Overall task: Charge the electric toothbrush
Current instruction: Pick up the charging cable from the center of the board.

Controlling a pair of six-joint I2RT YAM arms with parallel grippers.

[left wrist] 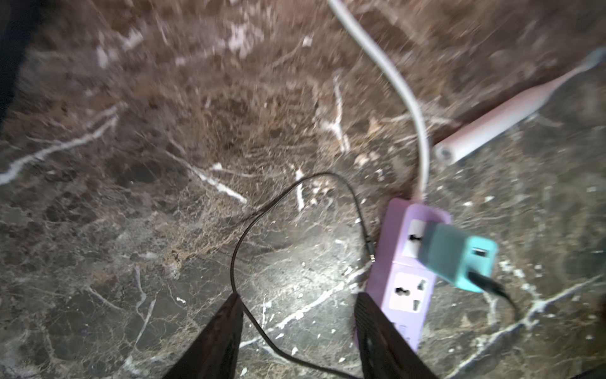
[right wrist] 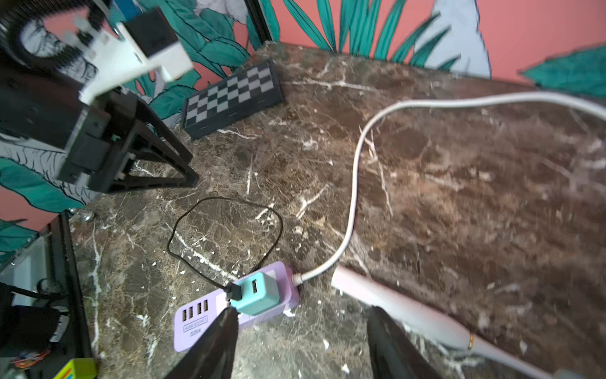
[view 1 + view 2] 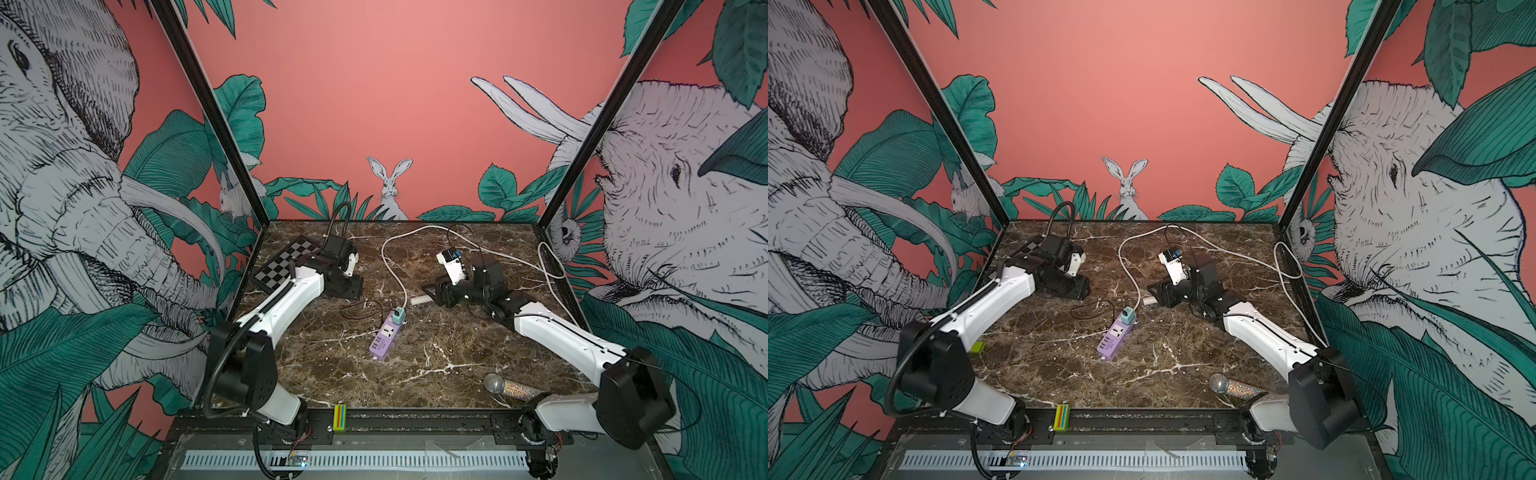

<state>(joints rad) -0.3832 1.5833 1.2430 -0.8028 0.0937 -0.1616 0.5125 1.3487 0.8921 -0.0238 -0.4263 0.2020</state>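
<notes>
Well, toothbrush: flat on desk, just beside power strip
Left gripper: open, empty
Right gripper: open, empty

We note a salmon-pink back wall, printed with a white rabbit among green leaves. Both side walls carry large line-drawn elephants. Black frame posts mark the corners. Table: dark brown marble, white veins. Light soft and even across the enclosure.
</notes>
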